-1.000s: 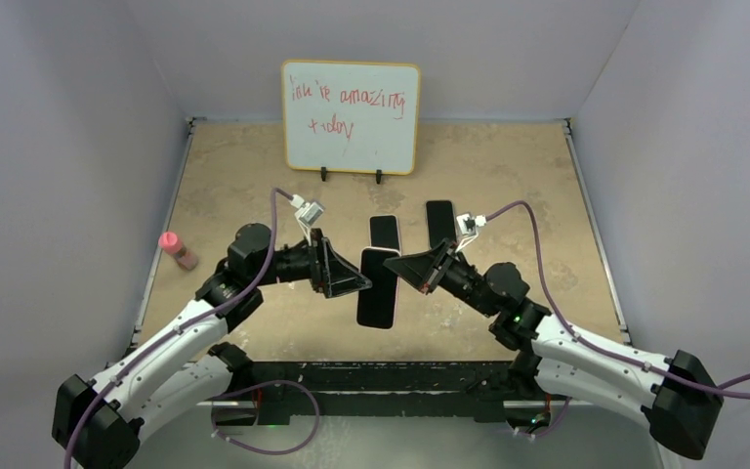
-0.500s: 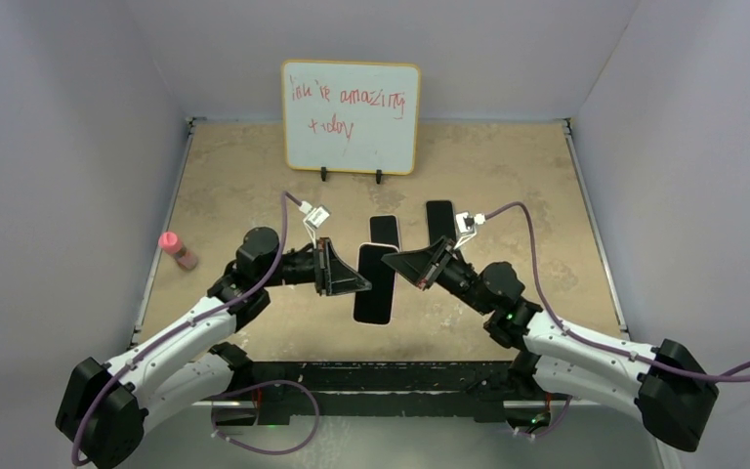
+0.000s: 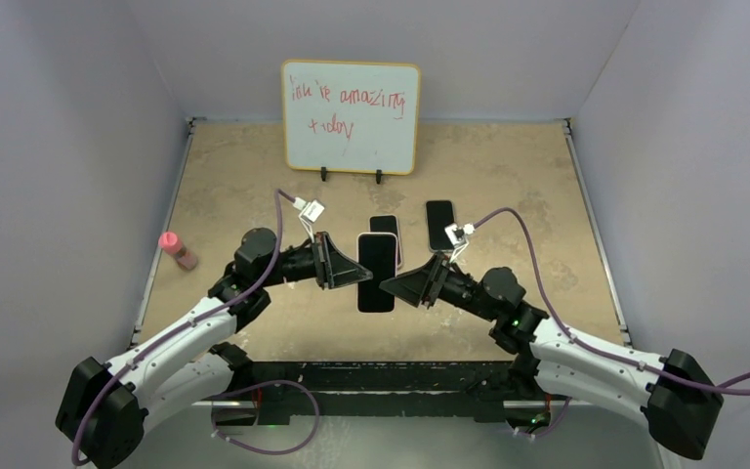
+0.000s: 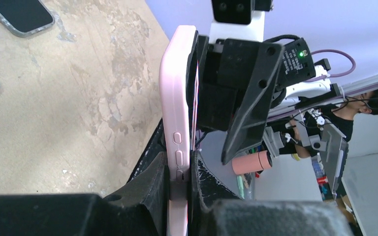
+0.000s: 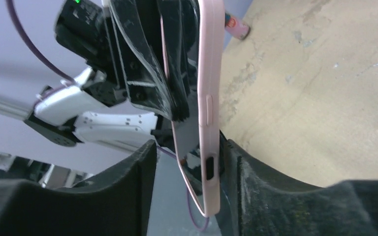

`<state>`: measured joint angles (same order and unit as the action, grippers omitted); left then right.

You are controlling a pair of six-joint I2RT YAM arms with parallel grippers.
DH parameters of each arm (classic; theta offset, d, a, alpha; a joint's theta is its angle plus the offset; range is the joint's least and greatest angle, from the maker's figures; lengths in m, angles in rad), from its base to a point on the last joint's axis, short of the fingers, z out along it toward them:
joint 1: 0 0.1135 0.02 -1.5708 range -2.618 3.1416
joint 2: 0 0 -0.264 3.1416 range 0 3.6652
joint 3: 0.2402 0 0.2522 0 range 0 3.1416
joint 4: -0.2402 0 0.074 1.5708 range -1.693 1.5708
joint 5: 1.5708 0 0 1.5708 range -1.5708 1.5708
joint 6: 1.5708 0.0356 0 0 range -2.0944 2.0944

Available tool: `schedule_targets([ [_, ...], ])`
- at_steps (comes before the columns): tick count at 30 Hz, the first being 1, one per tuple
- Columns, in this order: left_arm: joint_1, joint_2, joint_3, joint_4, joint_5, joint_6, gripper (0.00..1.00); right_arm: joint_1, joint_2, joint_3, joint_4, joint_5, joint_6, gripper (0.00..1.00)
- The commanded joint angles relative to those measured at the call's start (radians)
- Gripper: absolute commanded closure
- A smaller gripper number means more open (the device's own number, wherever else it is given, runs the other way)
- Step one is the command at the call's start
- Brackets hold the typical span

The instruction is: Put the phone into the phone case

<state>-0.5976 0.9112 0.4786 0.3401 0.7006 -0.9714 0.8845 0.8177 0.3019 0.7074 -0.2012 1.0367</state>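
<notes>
The phone (image 3: 376, 276), apparently seated in its case (image 4: 177, 98), hung above the counter (image 3: 254, 176) between the arms, long axis pointing away from the bases; the left hand (image 4: 179, 169) pinched the case's left edge; the right hand (image 5: 188, 147), equally near, stood spread about the right edge.

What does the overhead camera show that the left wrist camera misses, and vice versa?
Only the overhead view shows the whiteboard with its red writing. Only the left wrist view shows the side buttons on the pink phone case and a person beyond the table. Both show that case gripped by the left tool and two loose phones.
</notes>
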Motion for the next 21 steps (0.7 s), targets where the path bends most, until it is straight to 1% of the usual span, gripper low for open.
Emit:
schedule_targets([
  [1, 0.001, -0.011, 0.05, 0.094, -0.042, -0.006, 1.0, 0.004, 0.019, -0.007, -0.005, -0.076, -0.012, 0.51],
  [4, 0.001, 0.004, 0.076, 0.023, -0.066, 0.026, 1.0, 0.004, 0.028, 0.012, -0.034, -0.069, -0.015, 0.62],
  [5, 0.002, 0.004, 0.074, 0.022, -0.076, 0.028, 1.0, 0.004, 0.032, 0.02, -0.046, -0.068, -0.017, 0.68],
  [6, 0.001, 0.003, 0.075, 0.019, -0.084, 0.033, 1.0, 0.004, 0.034, 0.024, -0.05, -0.067, -0.018, 0.77],
  [7, 0.001, 0.006, 0.08, 0.014, -0.086, 0.042, 1.0, 0.003, 0.037, 0.025, -0.048, -0.069, -0.015, 0.92],
  [8, 0.002, 0.01, 0.091, -0.015, -0.095, 0.064, 1.0, 0.004, 0.041, 0.024, -0.046, -0.07, -0.004, 1.0],
  [10, 0.001, 0.023, 0.119, -0.096, -0.119, 0.109, 1.0, 0.003, 0.043, 0.019, -0.04, -0.062, 0.013, 1.0],
  [13, 0.001, 0.028, 0.135, -0.145, -0.141, 0.145, 1.0, 0.004, 0.039, 0.017, -0.043, -0.052, 0.012, 1.0],
  [14, 0.002, 0.03, 0.147, -0.169, -0.151, 0.158, 1.0, 0.004, 0.034, 0.016, -0.052, -0.053, 0.008, 0.97],
  [15, 0.004, 0.034, 0.163, -0.203, -0.16, 0.174, 1.0, 0.004, 0.026, 0.013, -0.066, -0.053, 0.006, 0.83],
  [17, 0.015, 0.048, 0.201, -0.27, -0.17, 0.217, 1.0, 0.004, -0.005, 0.004, -0.098, -0.032, -0.005, 0.5],
  [19, 0.026, 0.067, 0.236, -0.332, -0.186, 0.251, 1.0, 0.004, -0.047, -0.005, -0.151, 0.005, -0.02, 0.3],
  [21, 0.043, 0.09, 0.27, -0.429, -0.207, 0.288, 1.0, 0.004, -0.099, -0.018, -0.188, 0.034, -0.028, 0.17],
])
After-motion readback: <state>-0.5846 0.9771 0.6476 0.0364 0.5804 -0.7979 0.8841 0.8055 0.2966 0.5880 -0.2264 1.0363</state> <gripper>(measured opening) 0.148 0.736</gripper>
